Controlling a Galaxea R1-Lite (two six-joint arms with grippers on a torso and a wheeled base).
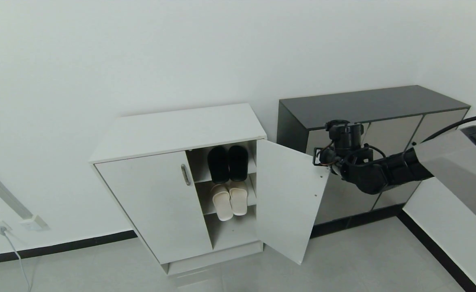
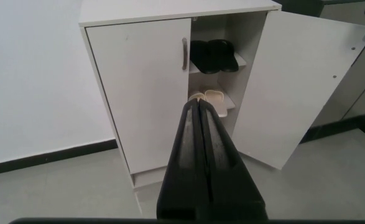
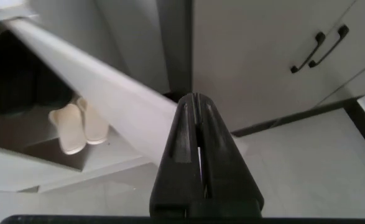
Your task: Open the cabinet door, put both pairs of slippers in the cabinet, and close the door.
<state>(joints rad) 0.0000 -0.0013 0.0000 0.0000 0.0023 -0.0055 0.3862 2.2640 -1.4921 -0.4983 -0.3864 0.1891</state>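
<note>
Cabinet (image 1: 177, 129): plain white, no pattern. Door (image 1: 290, 202): same white. Handle (image 1: 186, 174): metallic grey. Upper-shelf slippers (image 1: 228, 163): solid black. Middle-shelf slippers (image 1: 229, 198): cream. Side cabinet (image 1: 367, 103): black top, grey fronts, black pulls (image 3: 316, 50). Wall (image 1: 140, 48): white. Floor (image 1: 363, 259): light grey. Skirting (image 1: 59, 247): black. Left claw (image 2: 199, 102) and right claw (image 3: 196, 98): black.

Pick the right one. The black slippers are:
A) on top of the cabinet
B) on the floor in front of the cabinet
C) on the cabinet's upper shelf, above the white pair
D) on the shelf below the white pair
C: past the open door, the black slippers sit on the upper shelf, with the white slippers one level beneath them.
</note>
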